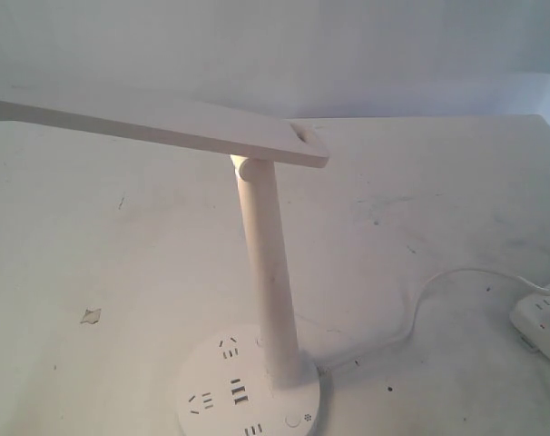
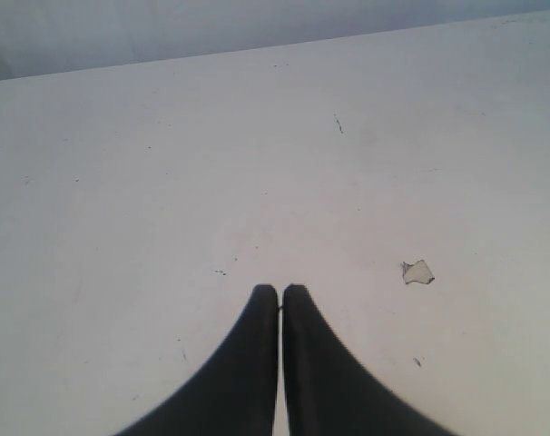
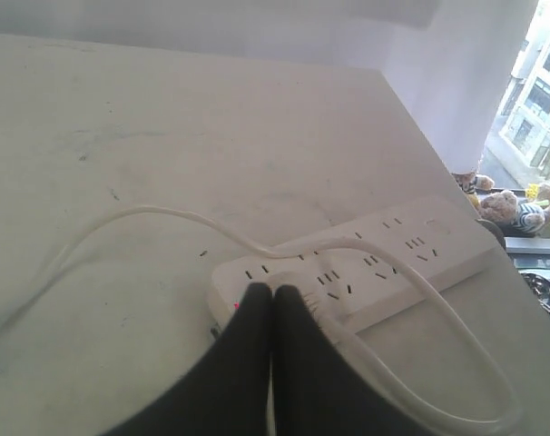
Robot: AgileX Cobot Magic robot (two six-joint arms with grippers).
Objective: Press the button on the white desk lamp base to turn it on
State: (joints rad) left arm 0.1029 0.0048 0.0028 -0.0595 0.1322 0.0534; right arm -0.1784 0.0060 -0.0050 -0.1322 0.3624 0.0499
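**Clerk:** Item one, left gripper point(image 2: 279, 291)?

**Checker:** Two dark fingers nearly shut, a narrow gap showing. Nothing between them. Bare white table point(image 2: 166, 182) lies under them; the tips do not touch it. A small pale flake point(image 2: 418, 272) lies on the table near the tips.

**Clerk:** Item two, right gripper point(image 3: 272, 291)?

**Checker:** Fingers together, holding nothing. The tips sit over one end of a white power strip point(image 3: 393, 259), beside a small red dot on it. No contact with the strip.

**Clerk:** Around that strip?

**Checker:** A thin white cord point(image 3: 148, 213) crosses its top and loops away over the table on both sides. Past the table's edge, stuffed toys point(image 3: 506, 207) rest on a window ledge.

**Clerk:** Item three, lamp point(image 1: 266, 263)?

**Checker:** White, upright near the front of the table in the exterior view. The slim pole point(image 1: 268, 272) leans slightly. The long flat head point(image 1: 157, 123) reaches out to the left, with a yellowish patch under it at the pole's top.

**Clerk:** Lamp base point(image 1: 211, 381)?

**Checker:** Flat round disc with dark socket slots on its top face, partly cut off by the lower edge of the view.

**Clerk:** Button point(image 1: 295, 420)?

**Checker:** Tiny ringed circle on the disc's front right part, just in front of the pole's foot. Nothing rests on it.

**Clerk:** Strip and lamp?

**Checker:** Well apart: strip at the far right edge, cord running between them.
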